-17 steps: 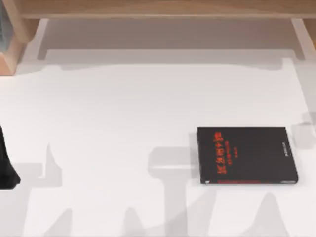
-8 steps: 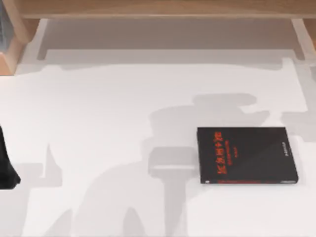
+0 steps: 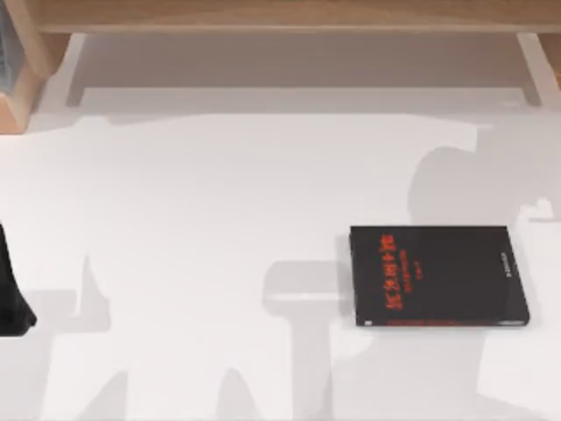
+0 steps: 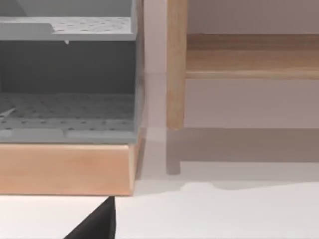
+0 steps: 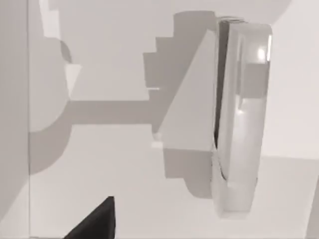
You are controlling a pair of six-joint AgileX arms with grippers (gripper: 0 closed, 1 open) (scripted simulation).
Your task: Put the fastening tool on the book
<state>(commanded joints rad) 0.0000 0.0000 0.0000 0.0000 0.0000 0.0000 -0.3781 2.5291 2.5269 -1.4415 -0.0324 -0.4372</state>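
On the white desk (image 3: pixel 219 202), the flat black book with red lettering (image 3: pixel 438 275) lies near the right edge. My right wrist camera shows the small whitish-grey oblong fastening tool (image 5: pixel 241 119) (not grasped yet). I should close on its long sides squarely; I cannot tell the fingers' opening. The left arm (image 3: pixel 10 298) is parked at the left edge.

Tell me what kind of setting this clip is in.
Likely a simulated desk or study workspace: a white table with a black book lying flat on it, a wooden shelf along the far edge, and a grey perforated organiser set in a wooden frame. A whitish fastening tool lies nearby.
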